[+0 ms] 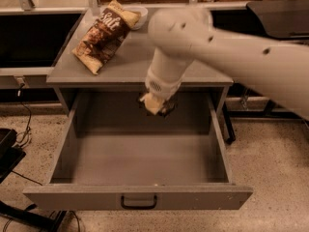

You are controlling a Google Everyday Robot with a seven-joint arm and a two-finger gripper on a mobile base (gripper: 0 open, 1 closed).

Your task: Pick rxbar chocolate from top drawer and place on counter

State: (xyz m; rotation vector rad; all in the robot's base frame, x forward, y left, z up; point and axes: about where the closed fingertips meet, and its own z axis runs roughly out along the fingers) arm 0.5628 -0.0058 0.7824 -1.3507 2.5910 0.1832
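Observation:
My gripper (157,105) hangs from the white arm above the back of the open top drawer (145,161), just below the front edge of the counter (123,66). It is lifted off the drawer floor. A small dark piece, the rxbar chocolate (167,111), shows between the fingers at the gripper's lower right; most of it is hidden by the gripper. The drawer floor shows nothing else lying in it.
A large brown chip bag (101,35) lies on the counter's left half, with a white bowl (136,12) behind it. My arm covers the counter's right half. The drawer front carries a dark handle (138,202). Dark cabinets flank the counter, and cables lie on the floor at left.

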